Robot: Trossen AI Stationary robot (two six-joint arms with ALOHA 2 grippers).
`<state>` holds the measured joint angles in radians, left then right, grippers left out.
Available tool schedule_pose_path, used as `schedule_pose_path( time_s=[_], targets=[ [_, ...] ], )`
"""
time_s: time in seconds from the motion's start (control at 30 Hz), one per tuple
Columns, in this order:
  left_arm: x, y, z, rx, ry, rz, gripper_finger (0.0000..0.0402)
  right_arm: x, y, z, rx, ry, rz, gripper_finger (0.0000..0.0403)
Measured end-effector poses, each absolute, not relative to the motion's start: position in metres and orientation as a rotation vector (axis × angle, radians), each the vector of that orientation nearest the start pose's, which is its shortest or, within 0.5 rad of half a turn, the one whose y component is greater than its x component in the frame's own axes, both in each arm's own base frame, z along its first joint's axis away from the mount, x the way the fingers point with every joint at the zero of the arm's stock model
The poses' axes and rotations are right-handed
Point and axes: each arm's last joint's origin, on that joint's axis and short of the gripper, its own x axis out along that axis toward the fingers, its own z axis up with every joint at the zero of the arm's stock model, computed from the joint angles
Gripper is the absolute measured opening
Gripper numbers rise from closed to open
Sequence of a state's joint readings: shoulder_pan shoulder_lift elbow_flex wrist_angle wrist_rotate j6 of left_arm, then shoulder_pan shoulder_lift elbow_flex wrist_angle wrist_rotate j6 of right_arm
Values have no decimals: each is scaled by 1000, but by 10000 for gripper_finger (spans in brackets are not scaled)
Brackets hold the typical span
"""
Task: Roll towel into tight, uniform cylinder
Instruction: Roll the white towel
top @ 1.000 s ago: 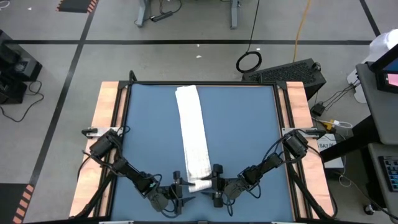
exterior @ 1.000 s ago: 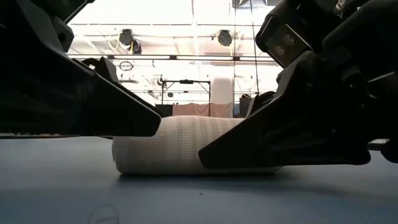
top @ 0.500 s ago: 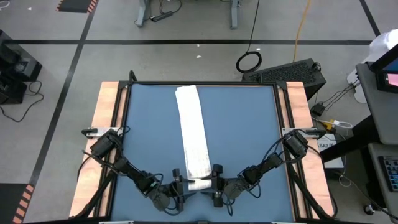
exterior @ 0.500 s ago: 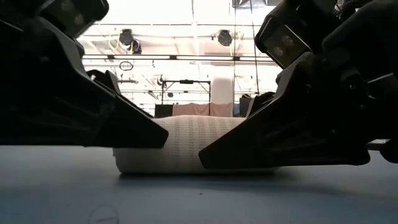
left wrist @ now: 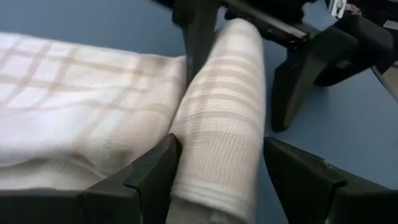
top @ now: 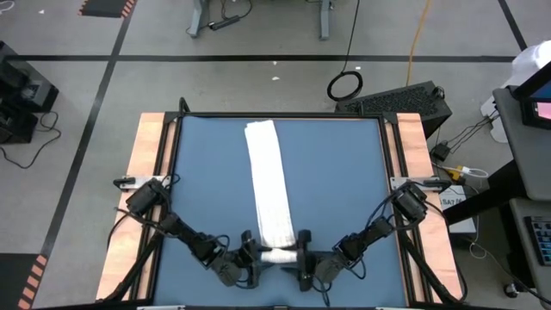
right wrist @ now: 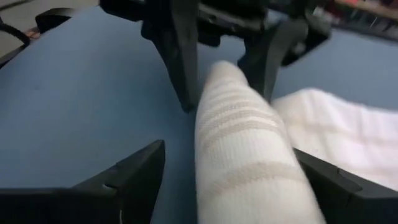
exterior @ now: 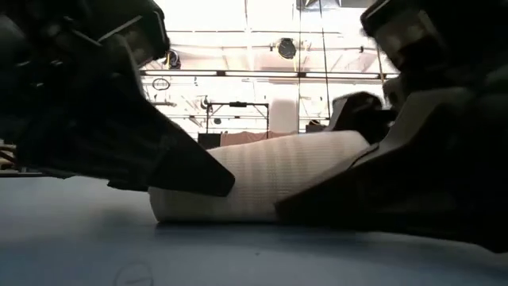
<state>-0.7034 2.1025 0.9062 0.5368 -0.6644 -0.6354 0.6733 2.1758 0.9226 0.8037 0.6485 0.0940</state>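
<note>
The white towel lies as a long strip (top: pixel 267 181) down the middle of the blue table (top: pixel 336 189). Its near end is wound into a short roll (top: pixel 277 256) lying crosswise near the front edge. My left gripper (top: pixel 256 257) comes level from the left and is part open around the roll's left end. My right gripper (top: pixel 300 258) comes from the right, open around the right end. The roll (exterior: pixel 254 187) lies on the table between both hands, its right end a little higher. My left gripper takes the roll's left end (left wrist: pixel 205 186) between its two fingers, coming level from the table's left, along the roll. The far finger (left wrist: pixel 155 171) sits in the crease between roll and flat strip. The near finger (left wrist: pixel 292 174) lies at the roll's near side. My right gripper straddles the roll's right end (right wrist: pixel 273 186), coming level from the table's right, along the roll. Its far finger (right wrist: pixel 329 186) lies against the roll beside the flat strip. Its near finger (right wrist: pixel 137 168) stands apart, with blue table showing between it and the roll.
Wooden rails (top: pixel 148 172) border the table at left and right. Bare blue surface lies on either side of the strip. Beyond the table are floor cables (top: pixel 344 84) and equipment at the right (top: pixel 405 102).
Both wrists have rolled about the roll's length, and my left gripper has closed a little while my right gripper has opened a little. In the low view the roll has turned, and its right end now stands higher than before. The flat strip has stayed where it was.
</note>
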Motion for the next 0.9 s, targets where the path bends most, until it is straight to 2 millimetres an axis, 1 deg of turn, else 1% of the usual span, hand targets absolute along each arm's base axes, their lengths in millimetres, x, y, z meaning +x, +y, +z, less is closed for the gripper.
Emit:
schedule_pose_path(
  time_s=[0.17, 0.33, 0.6, 0.73, 0.9],
  targets=[
    [298, -222, 68, -246, 526, 104, 242, 308, 234, 73, -301, 303, -20, 304],
    [301, -218, 69, -322, 535, 114, 241, 302, 241, 76, -361, 266, -31, 306],
    [301, -217, 69, -388, 547, 120, 241, 301, 243, 77, -290, 262, -43, 306],
    [301, -217, 69, -436, 554, 136, 241, 302, 245, 82, -247, 224, -48, 306],
    [301, -217, 69, -442, 556, 139, 241, 301, 245, 82, -190, 225, -51, 306]
  ],
)
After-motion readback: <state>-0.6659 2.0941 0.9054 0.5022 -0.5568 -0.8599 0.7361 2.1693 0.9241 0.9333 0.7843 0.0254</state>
